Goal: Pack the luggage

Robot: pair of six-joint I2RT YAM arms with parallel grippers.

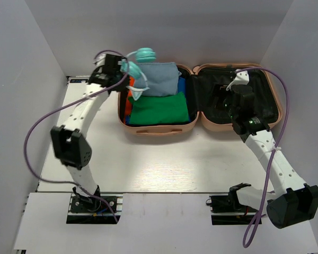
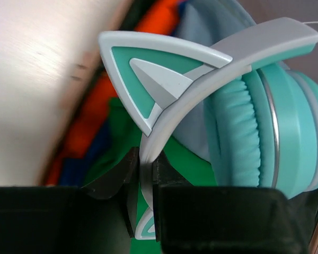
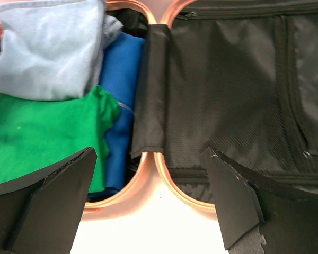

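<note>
Holding the headphones (image 2: 238,132) by the headband: left gripper (image 2: 147,177) is clamped on the thin white band just below one cat ear, jaws nearly together, teal ear cup just beside them. Right gripper (image 3: 151,153) is spread wide with nothing in it.

Luggage (image 1: 159,130) lies open flat at the far middle of the table (image 1: 159,169), hinge running near-far. Left half (image 1: 121,119) holds the clothes:
- green garment (image 1: 159,108) on top at the near side
- pale blue garment (image 1: 159,79) at the far side
- blue garment (image 3: 122,79) along the hinge
- orange garment (image 1: 128,103) along the left wall

Right half (image 1: 217,127) shows only black lining.

Relation that matters: in the top view the load hangs over the far-left corner of the left half, partly out past the far wall. So the drop zone lies to the claw's right and slightly nearer, onto the pale blue/green stack. The headphones' long axis, cup to cup, runs roughly near-far, parallel to the left wall. I judge it fits without a wrist turn, but height above the clothes can't be read from these views.

Left arm is the nearer one and has the part. Right arm hovers over the hinge strip (image 3: 151,90) and the inner edge of the right half, well apart from the headphones; I'd leave it out of this move. Risk as I see it: release too far left and a cup lands on the rim rather than inside.
</note>
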